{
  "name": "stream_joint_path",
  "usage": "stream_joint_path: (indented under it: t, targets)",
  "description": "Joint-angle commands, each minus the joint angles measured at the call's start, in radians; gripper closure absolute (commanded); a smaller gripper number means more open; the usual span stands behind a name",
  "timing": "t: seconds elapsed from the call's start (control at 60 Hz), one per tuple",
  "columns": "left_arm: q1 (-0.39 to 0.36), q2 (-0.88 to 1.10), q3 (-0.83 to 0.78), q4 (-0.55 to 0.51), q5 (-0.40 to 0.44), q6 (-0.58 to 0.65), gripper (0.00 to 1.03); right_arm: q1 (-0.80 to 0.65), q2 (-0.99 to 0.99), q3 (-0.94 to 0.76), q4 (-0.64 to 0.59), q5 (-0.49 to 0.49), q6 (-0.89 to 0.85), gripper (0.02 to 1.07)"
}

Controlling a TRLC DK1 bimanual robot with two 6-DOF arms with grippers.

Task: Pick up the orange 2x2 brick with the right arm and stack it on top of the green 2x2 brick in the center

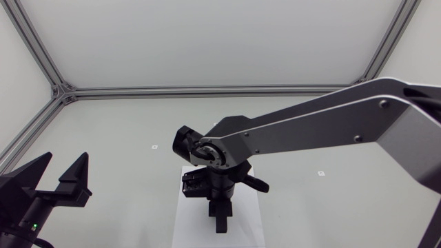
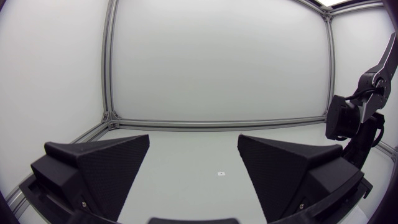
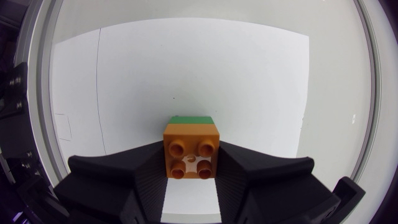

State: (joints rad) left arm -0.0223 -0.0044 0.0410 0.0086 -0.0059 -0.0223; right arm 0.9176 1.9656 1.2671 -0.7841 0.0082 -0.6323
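overhead, the right arm (image 1: 324, 120) stretches from its side to the middle of the table (image 1: 117, 131), with its wrist turned straight down. the right fingers (image 1: 220, 222) point down at a white sheet (image 1: 187, 224) that lies flat on the table. their tips and whatever is between them are hidden under the wrist, so neither brick shows in this view. the left fingers (image 1: 77, 176) are well apart from all that, near the table's edge on their own side, spread wide with nothing between them. two small markers (image 1: 155, 147) dot the table, one to each side of the right wrist.

from the left wrist, the left fingers stand far apart and hold nothing. bare table and one of the small markers lie ahead of the gap between them. the right arm stands beyond one finger, bent down toward the table.

from the right wrist, the orange 2x2 brick (image 3: 193, 152) sits studs-up between the right fingers. one finger presses against each of two opposite sides, so the fingers are closed on it. the green 2x2 brick (image 3: 191, 119) shows as a narrow strip directly under the orange one, on the side ahead of the fingers, with its edges in line with the orange brick's. the white sheet spreads ahead of the fingers and also shows in the gap between them behind the brick.
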Motion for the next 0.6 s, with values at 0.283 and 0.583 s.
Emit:
stream_joint_path:
  t: [0.283, 0.583]
  targets:
    - [0.002, -0.008, -0.041, -0.015, 0.004, 0.013, 0.04, 0.003, 0.05, 0.018, -0.004, 0.007, -0.021, 0.83]
    - [0.002, -0.008, -0.041, -0.015, 0.004, 0.013, 0.04, -0.002, 0.049, 0.009, -0.004, 0.009, -0.027, 0.83]
